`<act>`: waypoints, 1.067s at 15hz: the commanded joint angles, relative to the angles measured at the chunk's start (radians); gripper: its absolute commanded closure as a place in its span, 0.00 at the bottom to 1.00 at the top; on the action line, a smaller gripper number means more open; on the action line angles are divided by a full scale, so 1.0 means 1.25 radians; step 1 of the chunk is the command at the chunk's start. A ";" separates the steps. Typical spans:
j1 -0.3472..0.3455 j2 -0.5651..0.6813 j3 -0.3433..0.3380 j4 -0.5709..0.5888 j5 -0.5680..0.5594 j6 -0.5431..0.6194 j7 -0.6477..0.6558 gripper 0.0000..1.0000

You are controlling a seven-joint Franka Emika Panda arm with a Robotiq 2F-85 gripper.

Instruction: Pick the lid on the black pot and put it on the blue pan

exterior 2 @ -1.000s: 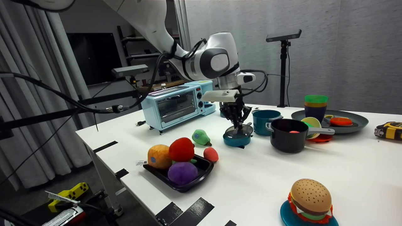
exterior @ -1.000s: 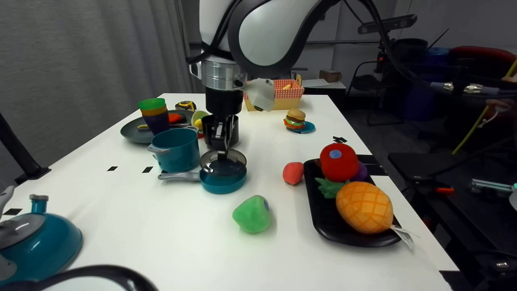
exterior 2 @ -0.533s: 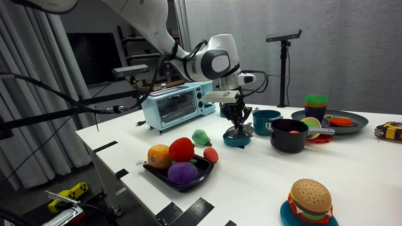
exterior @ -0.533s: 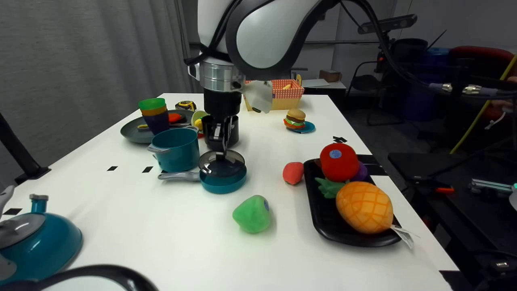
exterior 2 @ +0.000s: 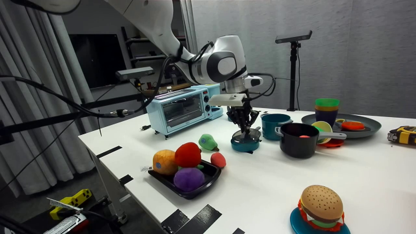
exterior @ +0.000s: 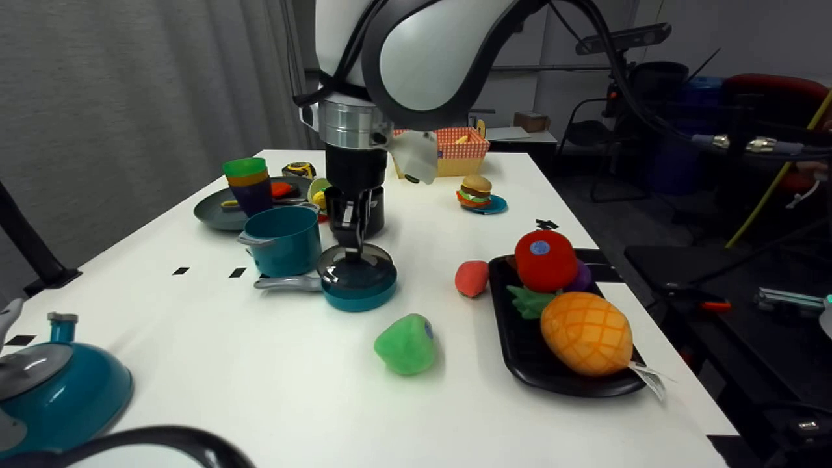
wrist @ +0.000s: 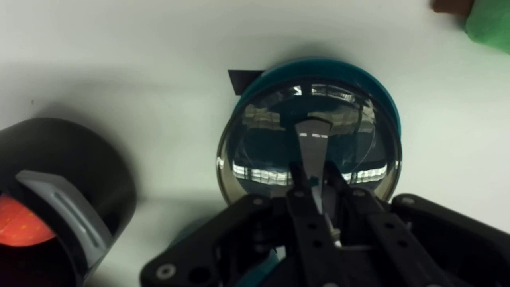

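Observation:
The dark glass lid [exterior: 370,270] rests over the small blue pan [exterior: 361,301], covering most of it. In the wrist view the lid [wrist: 259,147] sits a little off-centre, and a crescent of the blue pan [wrist: 330,67] shows beyond its far edge. My gripper [wrist: 313,171] is shut on the lid's grey handle, its fingers on both sides of it. In an exterior view the gripper [exterior 2: 246,130] points down onto the lid. The black pot [exterior 2: 297,143] stands lidless beside the teal pot, with something red inside. It is partly behind the gripper in an exterior view [exterior: 375,218].
A teal pot [exterior: 286,244] stands close to the pan. The pan's grey handle [exterior: 289,283] points toward it. A green plush pear [exterior: 406,344], a red plush piece [exterior: 471,278] and a black tray [exterior: 520,364] of plush produce lie nearby. A toaster oven [exterior 2: 182,110] stands behind.
My gripper and the lid have shifted slightly. The pan and the other objects have not moved.

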 commanded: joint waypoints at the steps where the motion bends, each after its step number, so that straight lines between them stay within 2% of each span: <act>1: -0.002 0.003 0.004 0.005 -0.004 0.010 -0.005 0.53; 8: -0.007 -0.005 0.005 0.000 0.000 0.006 -0.010 0.02; 16: -0.013 -0.067 0.001 -0.031 -0.003 0.017 -0.018 0.00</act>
